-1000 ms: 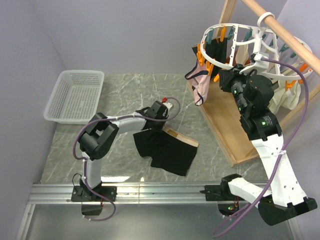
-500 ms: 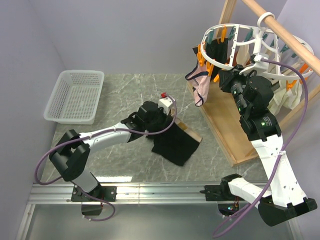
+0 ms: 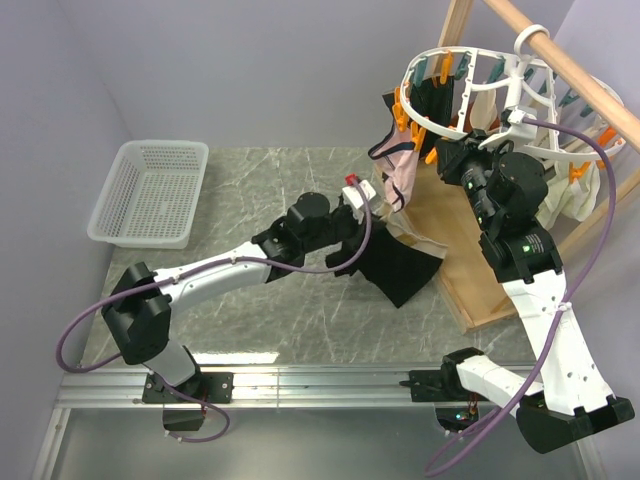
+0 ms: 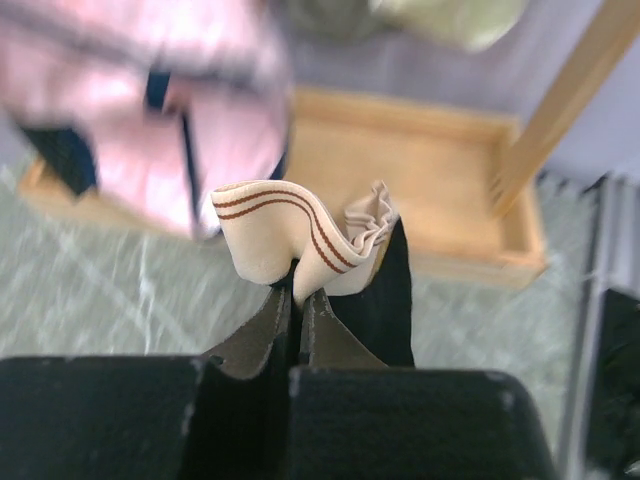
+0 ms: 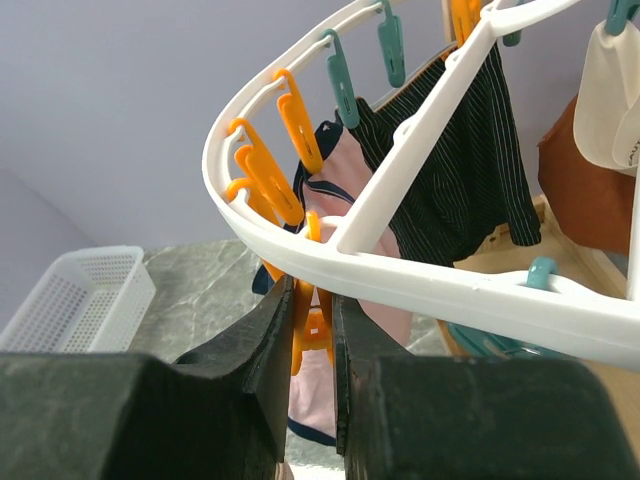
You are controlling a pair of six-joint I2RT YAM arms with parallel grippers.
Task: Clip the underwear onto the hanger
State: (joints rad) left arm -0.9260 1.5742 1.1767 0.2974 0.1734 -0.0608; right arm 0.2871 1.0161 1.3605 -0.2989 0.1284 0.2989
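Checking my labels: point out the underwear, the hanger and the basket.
underwear (image 4: pixel 255 245), left wrist view, tan waistband.
hanger (image 5: pixel 420 290), right wrist view, white rim.
basket (image 3: pixel 155 190), top view, mesh floor.

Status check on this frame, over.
Left gripper shut on black tan-banded boxer briefs, held below round white plastic hanger. Right gripper pinching orange clip there. Pink garment hangs alongside.

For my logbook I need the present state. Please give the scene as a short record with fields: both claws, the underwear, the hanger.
left claw: shut on the tan waistband of the underwear, holding it lifted
right claw: shut on an orange clip of the hanger
underwear: black part hangs below the left claw, not yet clipped
hanger: hooked on the wooden rod; a pink garment hangs from it
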